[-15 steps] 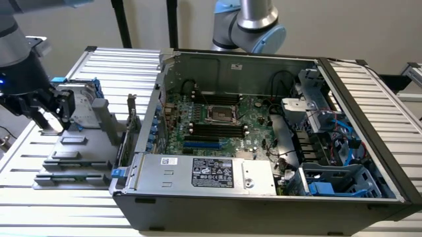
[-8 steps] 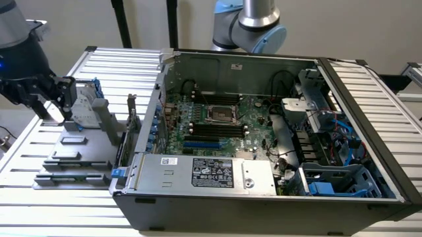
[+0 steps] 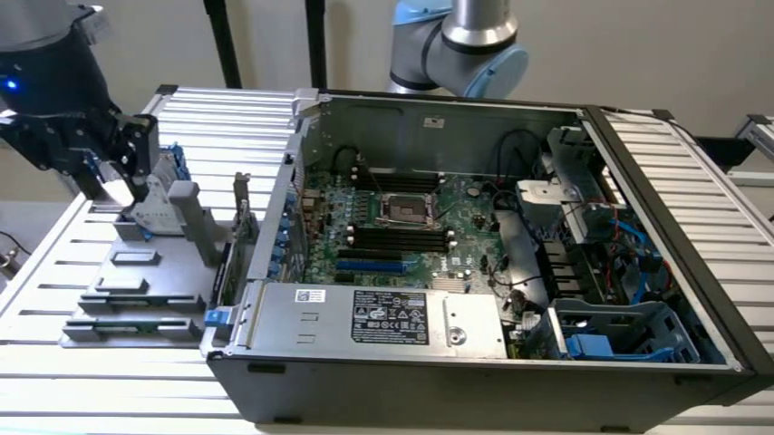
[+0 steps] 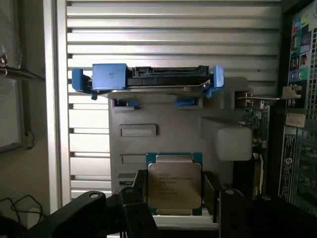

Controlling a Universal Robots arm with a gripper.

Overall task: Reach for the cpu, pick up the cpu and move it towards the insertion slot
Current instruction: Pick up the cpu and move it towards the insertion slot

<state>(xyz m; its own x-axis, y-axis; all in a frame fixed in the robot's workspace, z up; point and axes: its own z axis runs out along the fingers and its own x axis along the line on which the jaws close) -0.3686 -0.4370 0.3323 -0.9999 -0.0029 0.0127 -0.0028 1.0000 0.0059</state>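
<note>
Two views, same read: grasp step looks done, carry already underway.

Exterior view: gripper (image 3: 109,186) hangs over the grey fixture tray (image 3: 133,290) on the table (image 3: 36,272), at the exterior view's left and outside the open computer case (image 3: 484,381). A bright flat plate sits between its fingers, which I take as the cpu (image 3: 116,193). It is well above the tray top, clear of it. The insertion slot (image 3: 405,211) is on the green board inside the case, well apart from the gripper, and its dark centre looks unoccupied.

Wrist view: cpu (image 4: 174,184) is square-on, metal face toward the camera. Dark fingers (image 4: 140,194) butt against two opposite edges, with no gap visible on either side. My call is that the gripper (image 4: 174,199) is pinching the cpu. The hard drive with blue rails (image 4: 148,79) stands on the far side of the fixture (image 4: 133,114), untouched. A white block (image 4: 233,141) sits just beside the chip's spot.

Judgement: we're past pick-up, already in transport. The move toward the slot calls for:
- enough height to clear the fixture's raised parts and the case side wall
- keeping the chip flat and the grip steady, since a thin edge hold could slip
- squaring up with the socket frame
</note>
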